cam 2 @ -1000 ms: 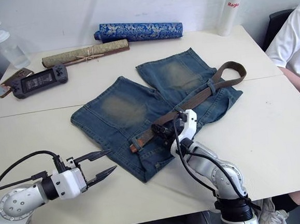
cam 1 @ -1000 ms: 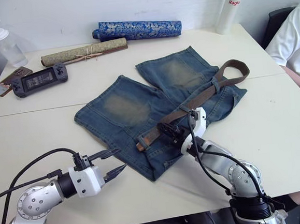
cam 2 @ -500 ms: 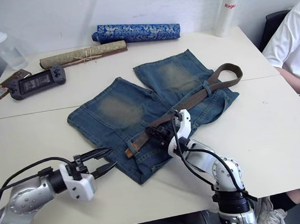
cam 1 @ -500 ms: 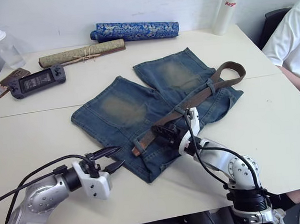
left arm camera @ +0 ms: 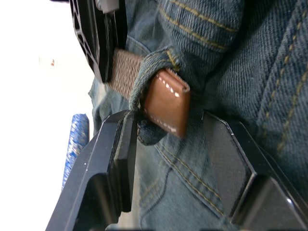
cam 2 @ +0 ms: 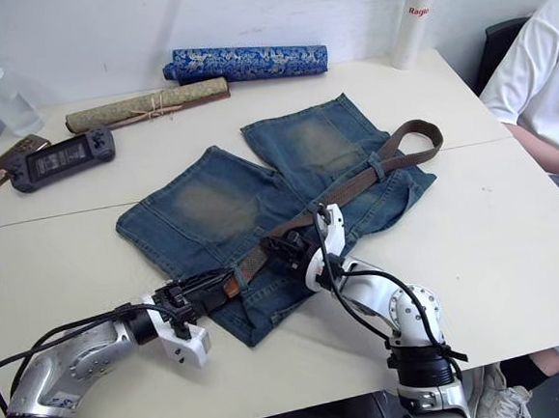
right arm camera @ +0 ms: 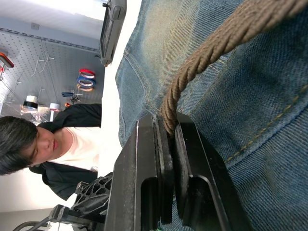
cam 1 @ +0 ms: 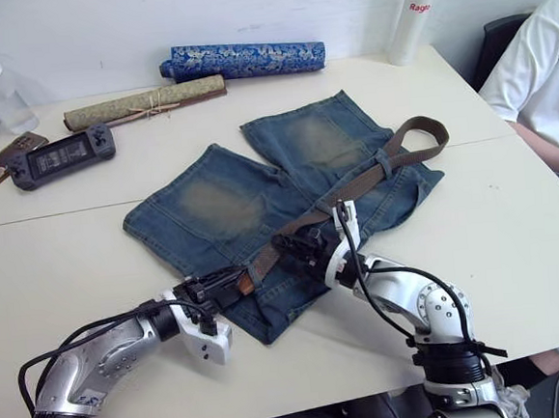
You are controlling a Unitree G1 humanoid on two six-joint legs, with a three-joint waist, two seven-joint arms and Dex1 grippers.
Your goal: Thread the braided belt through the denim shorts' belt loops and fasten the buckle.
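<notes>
Lying flat on the white tabletop (cam 1: 513,220), the denim shorts (cam 1: 259,196) have legs pointing far and waistband near. Braided belt (cam 1: 355,188) runs diagonally across waistband, looping off the far-right edge. Tan leather tip (left arm camera: 166,101) pokes out of a belt loop (left arm camera: 149,79) at near-left end. Left end effector (cam 1: 222,283) open, fingers (left arm camera: 115,168) straddling the tip, not touching it. Right end effector (cam 1: 297,246) closed on the belt mid-length, strap pinched between pads. Far side: blue patterned roll (cam 1: 242,59), tan rolled mat (cam 1: 145,101), handheld game console (cam 1: 59,156), two bottles. Person in white shirt (cam 1: 539,63) at right edge.
</notes>
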